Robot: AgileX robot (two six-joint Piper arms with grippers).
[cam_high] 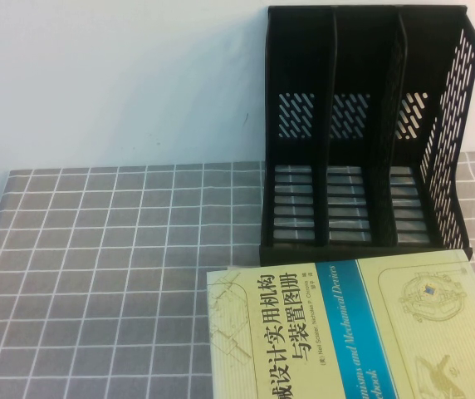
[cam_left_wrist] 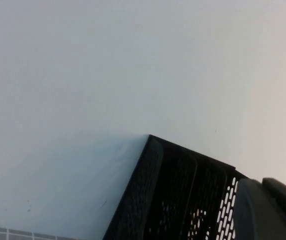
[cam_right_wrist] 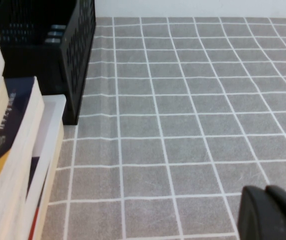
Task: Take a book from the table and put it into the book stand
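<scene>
Lying flat: glossy book point(cam_high: 345, 332) | slatted mesh book stand point(cam_high: 366, 133) | left gripper point(cam_left_wrist: 270, 210), right gripper point(cam_right_wrist: 270, 212) low

wall point(cam_high: 113, 79): plain pale, behind table edge
stacked bks point(cam_right_wrist: 13, 150): several under top one, spines/page edges showing; dark cover w/ orange patch

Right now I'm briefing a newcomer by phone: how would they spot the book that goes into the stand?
Find the black three-slot book stand at the back of the grey gridded table. Just in front of it is the book, pale yellow-green, cover up. Its blue band with Chinese title and "Mechanical Devices" sets it apart from the books beneath. Only a dark edge of the left gripper and right gripper shows.
</scene>
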